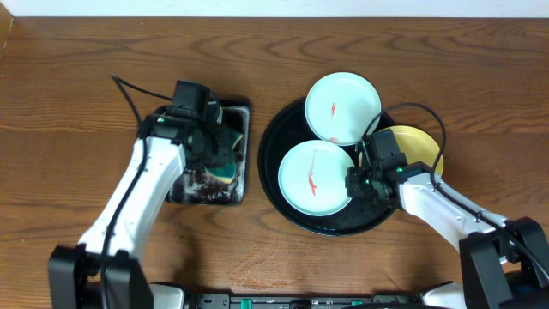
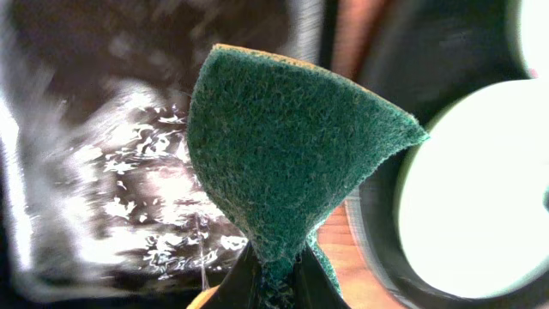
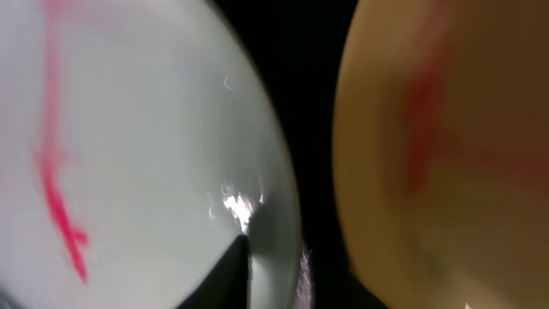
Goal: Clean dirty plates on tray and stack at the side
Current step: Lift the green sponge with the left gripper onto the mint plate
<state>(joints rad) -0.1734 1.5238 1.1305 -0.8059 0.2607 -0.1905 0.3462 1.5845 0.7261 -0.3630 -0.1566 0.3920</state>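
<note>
Overhead: left tool (image 1: 213, 142) is tightly pinching a green sponge (image 2: 283, 163), likely for wiping; right tool (image 1: 354, 182) is touching the three-o'clock rim of the nearest plate (image 1: 310, 178), probably steadying it, grip unclear.

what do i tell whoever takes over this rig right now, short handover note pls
Left hand: shut on the green sponge, over the small sponge tray.
Right hand: at the right rim of the near mint plate; grip unclear.
Things: near mint plate, far mint plate and yellow plate all on the black tray, each with red smears.
Done: sponge picked up.
Left: wipe all three plates, then stack them beside the tray.
</note>
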